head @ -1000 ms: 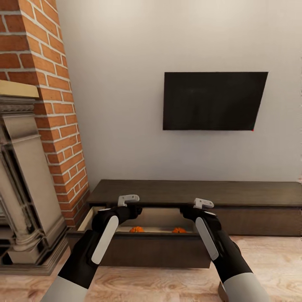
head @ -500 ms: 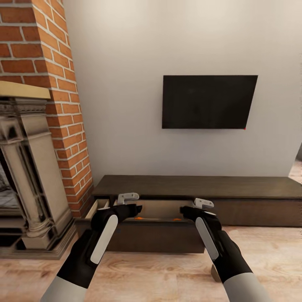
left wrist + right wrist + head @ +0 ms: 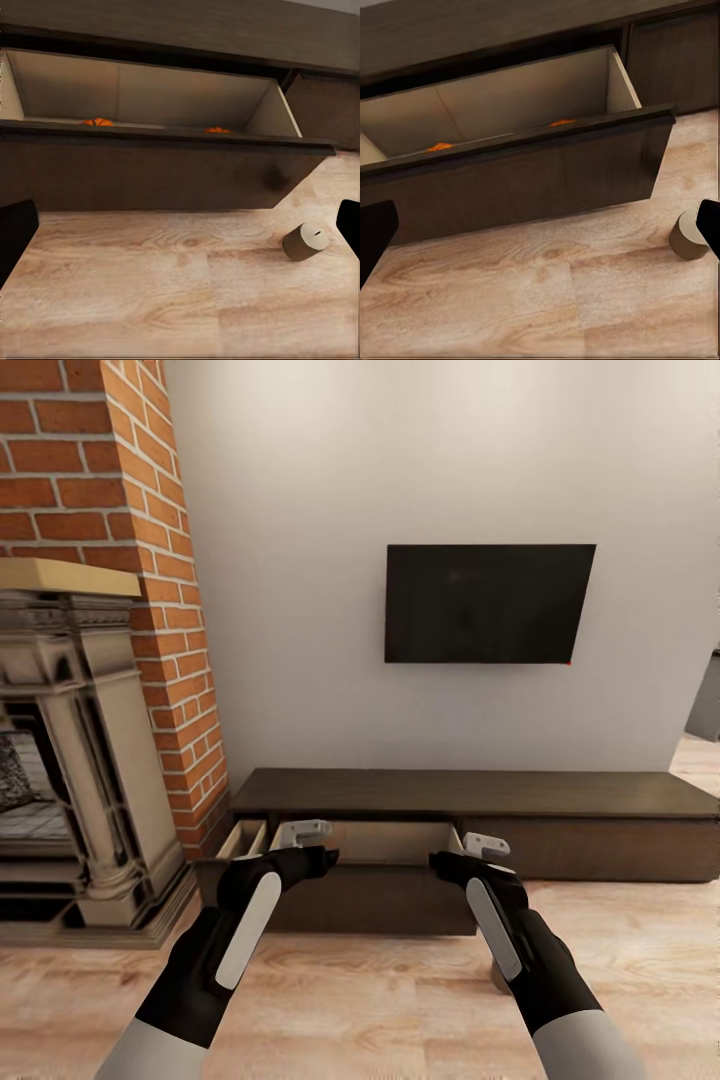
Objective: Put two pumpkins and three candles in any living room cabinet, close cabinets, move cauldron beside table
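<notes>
Left gripper (image 3: 305,844): held out over the floor in front of the open drawer, fingers spread apart, nothing between them.
Right gripper (image 3: 462,854): level with the left one and well apart from it, fingers also spread apart and empty.
Candle (image 3: 304,241): a short beige-grey cylinder on the wooden floor (image 3: 380,1000), just in front of the drawer's right end, near the right gripper.
Cabinet (image 3: 470,792): long, low, dark brown, against the far wall; its left drawer (image 3: 370,885) is pulled out toward the robot, pale inside.
Pumpkins: one (image 3: 98,121) toward the left of the drawer, another (image 3: 217,130) toward the right, only their orange tops seen over the drawer front.
Surroundings: brick fireplace (image 3: 90,690) at left; dark television (image 3: 485,603) on the wall above the cabinet.
</notes>
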